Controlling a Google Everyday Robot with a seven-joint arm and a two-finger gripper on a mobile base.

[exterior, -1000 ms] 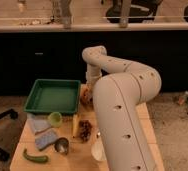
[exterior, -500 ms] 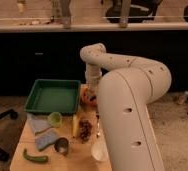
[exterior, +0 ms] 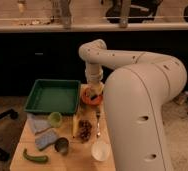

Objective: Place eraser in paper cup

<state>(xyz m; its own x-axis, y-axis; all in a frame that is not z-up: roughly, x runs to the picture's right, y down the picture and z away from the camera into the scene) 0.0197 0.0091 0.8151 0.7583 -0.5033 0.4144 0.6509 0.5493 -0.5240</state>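
The paper cup [exterior: 100, 150] is plain white and stands upright near the table's front edge, just left of my arm's large white shell. My gripper [exterior: 93, 90] hangs at the far middle of the table, directly over an orange dish [exterior: 90, 99], and it is shut. I cannot make out the eraser; it is hidden or too small to tell apart at the gripper. The gripper is well behind the paper cup, about a third of the table's depth away.
A green tray [exterior: 53, 96] fills the back left. In front of it are a light green cup [exterior: 55, 118], blue cloths [exterior: 42, 132], a metal cup [exterior: 62, 145] and a green vegetable [exterior: 35, 157]. A yellow strip [exterior: 76, 125], dark reddish bits [exterior: 85, 130] and a utensil [exterior: 97, 122] lie mid-table.
My arm's shell has swung rightward and nearer the camera, uncovering the paper cup. The gripper has shifted slightly right and stays above the orange dish.
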